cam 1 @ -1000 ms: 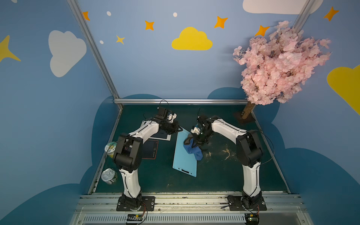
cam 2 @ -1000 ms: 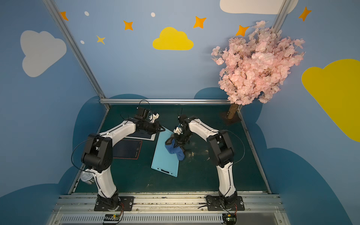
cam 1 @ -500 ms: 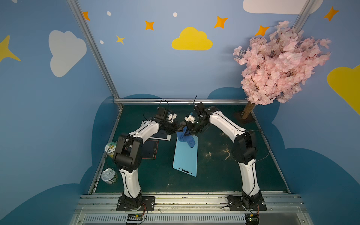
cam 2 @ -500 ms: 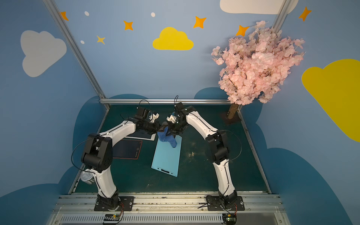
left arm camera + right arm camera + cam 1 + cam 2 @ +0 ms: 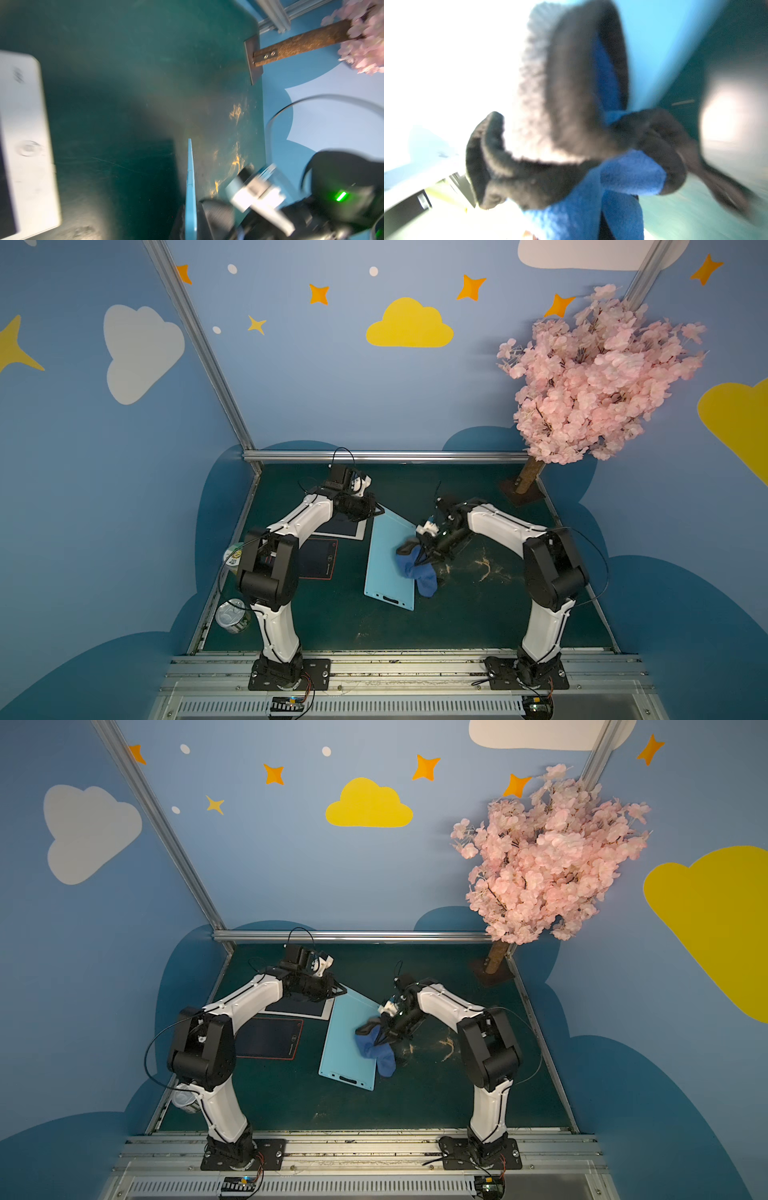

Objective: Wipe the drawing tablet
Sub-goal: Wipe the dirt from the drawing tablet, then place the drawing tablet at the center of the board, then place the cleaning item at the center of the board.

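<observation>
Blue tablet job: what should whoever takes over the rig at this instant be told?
Left gripper: shut on the far corner of the tablet, seemingly steadying it.
Right gripper: shut on the cloth.
The cloth lies across the tablet's right edge, partly on the mat.
Done: cloth grasped and brought onto the tablet.
Left: wipe the remaining surface. How clean it is cannot be told.

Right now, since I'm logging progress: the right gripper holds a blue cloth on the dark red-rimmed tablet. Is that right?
No. The right gripper holds the blue cloth on the light blue tablet; the dark red-rimmed tablet lies apart, with no cloth on it. Both top views show it.
</observation>
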`<state>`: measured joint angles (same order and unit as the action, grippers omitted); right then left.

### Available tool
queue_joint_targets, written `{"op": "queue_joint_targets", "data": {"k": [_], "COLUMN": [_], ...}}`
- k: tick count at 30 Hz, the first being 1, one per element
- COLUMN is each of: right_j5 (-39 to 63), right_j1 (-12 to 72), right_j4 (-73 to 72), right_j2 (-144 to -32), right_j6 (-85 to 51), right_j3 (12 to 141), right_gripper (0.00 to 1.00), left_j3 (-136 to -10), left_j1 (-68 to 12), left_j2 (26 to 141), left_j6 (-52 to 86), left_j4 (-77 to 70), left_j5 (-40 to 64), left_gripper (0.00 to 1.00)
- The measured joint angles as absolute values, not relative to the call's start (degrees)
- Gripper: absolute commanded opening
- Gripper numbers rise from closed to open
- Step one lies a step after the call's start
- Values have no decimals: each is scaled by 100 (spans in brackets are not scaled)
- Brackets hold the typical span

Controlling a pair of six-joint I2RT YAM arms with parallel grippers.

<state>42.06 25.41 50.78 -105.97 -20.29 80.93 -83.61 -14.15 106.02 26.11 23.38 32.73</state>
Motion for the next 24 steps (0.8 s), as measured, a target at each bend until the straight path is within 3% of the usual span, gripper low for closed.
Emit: {"op": "queue_joint_targets", "data": {"k": [7, 12, 17, 24], "right_j5": [2421, 867, -340, -873], "right_j1": [1184, 624, -21, -923], "right_j4": [5271, 5900, 6405, 6604], "right_j2": [-9496, -9439, -9445, -9432], "right_j6": [-2191, -2622, -3208, -3732], "right_j3": [9159, 9306, 8910, 8221], "right_gripper": [0, 0, 0, 0], "left_j3": [-10289, -12164, -12540, -12569], "left_j1": [-1592, -2952, -4014, -4147], "left_j2": [10215, 10569, 11360, 13117], "left_j6": [1417, -749, -2541, -4700], "left_j4": [2788, 3155, 3122, 2357], "left_j5": [2552, 1179, -25, -1931], "left_gripper": [3, 3, 3, 3]}}
